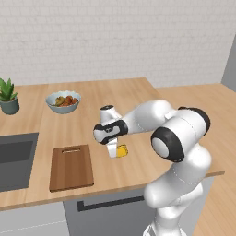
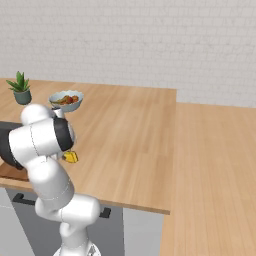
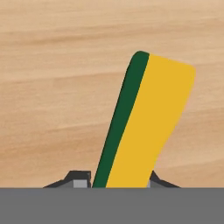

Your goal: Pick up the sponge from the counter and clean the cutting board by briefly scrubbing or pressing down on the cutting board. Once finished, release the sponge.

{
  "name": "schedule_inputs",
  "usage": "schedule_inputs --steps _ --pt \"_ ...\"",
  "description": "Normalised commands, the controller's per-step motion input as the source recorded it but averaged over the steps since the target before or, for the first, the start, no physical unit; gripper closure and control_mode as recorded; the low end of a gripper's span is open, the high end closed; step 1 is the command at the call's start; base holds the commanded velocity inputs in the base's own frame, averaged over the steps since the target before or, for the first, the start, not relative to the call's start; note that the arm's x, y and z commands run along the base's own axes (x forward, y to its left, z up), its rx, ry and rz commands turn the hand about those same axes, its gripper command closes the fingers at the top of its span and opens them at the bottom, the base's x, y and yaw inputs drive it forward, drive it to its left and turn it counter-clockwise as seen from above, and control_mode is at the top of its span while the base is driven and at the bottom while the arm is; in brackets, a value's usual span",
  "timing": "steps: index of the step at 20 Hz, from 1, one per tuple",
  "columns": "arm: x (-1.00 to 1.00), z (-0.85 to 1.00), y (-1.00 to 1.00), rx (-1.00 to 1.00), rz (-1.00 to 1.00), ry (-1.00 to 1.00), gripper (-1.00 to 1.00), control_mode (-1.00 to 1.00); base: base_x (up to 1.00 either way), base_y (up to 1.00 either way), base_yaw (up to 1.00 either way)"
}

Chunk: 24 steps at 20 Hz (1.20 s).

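The sponge (image 3: 144, 127), green on one face and yellow on the other, stands edge-on between my two dark fingertips (image 3: 78, 180), which press against its sides. My gripper (image 1: 114, 151) points down at the counter (image 1: 115, 97), shut on the sponge (image 1: 122, 150), just right of the cutting board (image 1: 71, 168). The dark brown board lies flat near the front edge with its slot handle at the far end. In the right base view the sponge (image 2: 71, 157) peeks out yellow beside my arm, and a sliver of the board (image 2: 9, 172) shows behind it. Whether the sponge touches the counter, I cannot tell.
A bowl of fruit (image 1: 63, 101) sits behind the board. A potted plant (image 1: 8, 97) stands at the far left. The sink (image 1: 14, 161) is sunk into the counter left of the board. The worktop stretches away to the right.
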Motion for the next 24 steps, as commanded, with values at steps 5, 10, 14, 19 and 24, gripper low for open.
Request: schedule_inputs --steps 5,10,14,19,24 --pt "0.00 0.00 0.00 -0.05 -0.06 0.00 -1.00 -1.00 0.00 0.00 0.00" --pt "-0.01 0.04 -0.01 -0.01 -0.05 0.00 -1.00 -1.00 0.00 0.00 0.00" --pt "0.00 0.05 0.00 -0.01 -0.04 0.00 -1.00 -1.00 0.00 0.00 0.00" --pt "-0.12 0.37 0.00 0.00 -0.03 0.00 -1.00 -1.00 0.00 0.00 0.00" --pt "-0.22 0.81 0.00 0.00 -0.03 -0.04 -1.00 -1.00 0.00 0.00 0.00"
